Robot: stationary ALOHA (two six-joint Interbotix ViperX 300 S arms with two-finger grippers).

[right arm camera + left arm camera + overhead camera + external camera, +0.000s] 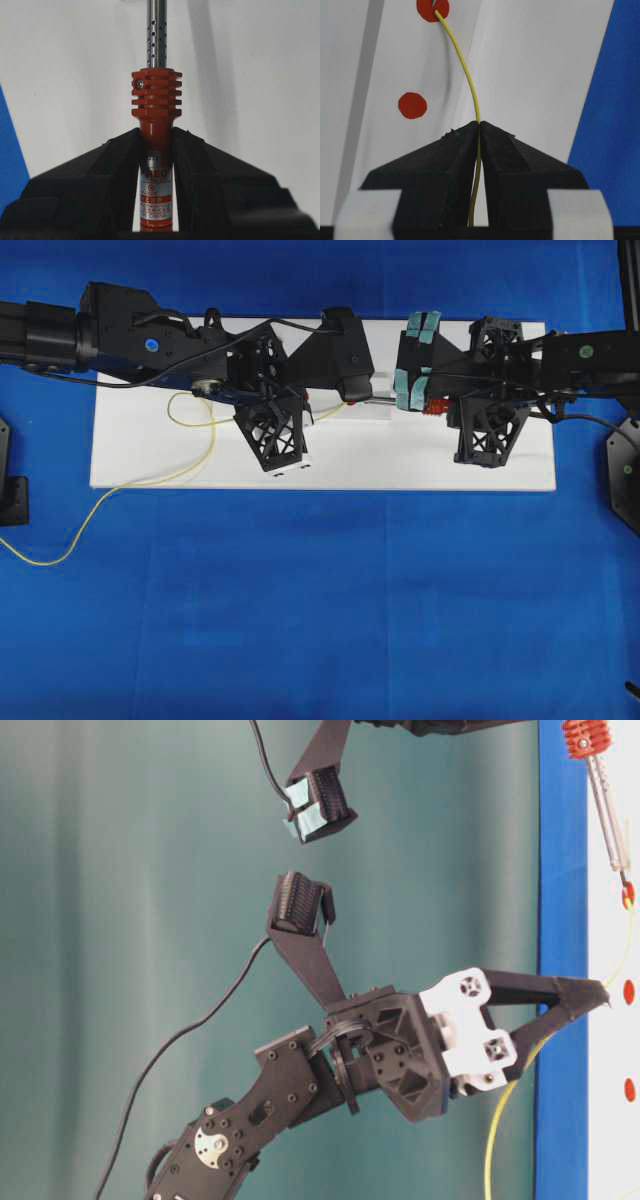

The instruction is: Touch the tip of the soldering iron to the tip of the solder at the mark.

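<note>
Yellow solder (pixel 465 70) pinched in left claw (pixel 479 125); right claw (pixel 156 137) clamps soldering iron (pixel 155 100).

Robotics lab test rig: bench (pixel 320 620) draped in plain blue cloth, white board (pixel 180 455) with red dot marks (pixel 412 105), two black arms with wrist cameras, bare teal backdrop (pixel 120 920) behind

Two arms meeting over a board on the tabletop

We see the board (pixel 200 455) lying on the tabletop (pixel 320 620), the left end effector (pixel 479 131) over its left half and the right end effector (pixel 156 150) over its right. The solder (pixel 465 70) runs from between the left fingers forward to a mark (pixel 433 9) on the board; the soldering iron (pixel 156 130) sits between the right fingers, its shaft reaching towards the left arm.
</note>
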